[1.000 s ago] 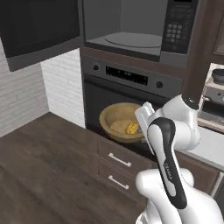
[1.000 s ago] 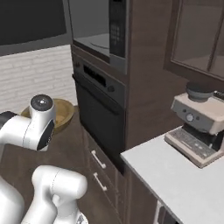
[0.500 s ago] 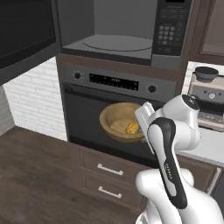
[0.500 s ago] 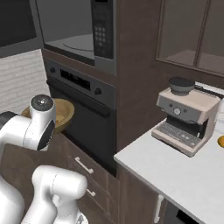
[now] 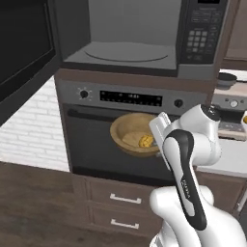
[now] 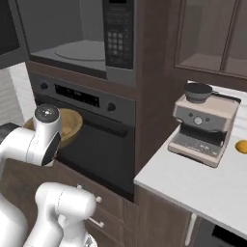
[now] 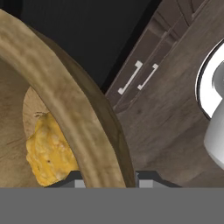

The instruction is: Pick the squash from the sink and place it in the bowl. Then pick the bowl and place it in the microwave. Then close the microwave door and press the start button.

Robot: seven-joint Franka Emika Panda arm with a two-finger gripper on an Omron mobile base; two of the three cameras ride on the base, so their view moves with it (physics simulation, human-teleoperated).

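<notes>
Closer now stands the microwave, since the base has driven toward it.
Fingers are clamped on the rim of the bowl, squash inside; the open microwave waits above. Placing, door, start button remain.

One bowl, one squash, one microwave, two drawer handles.

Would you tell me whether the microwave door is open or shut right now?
Open: the microwave door is swung out leftward, and the microwave shows its grey interior and turntable.
</notes>
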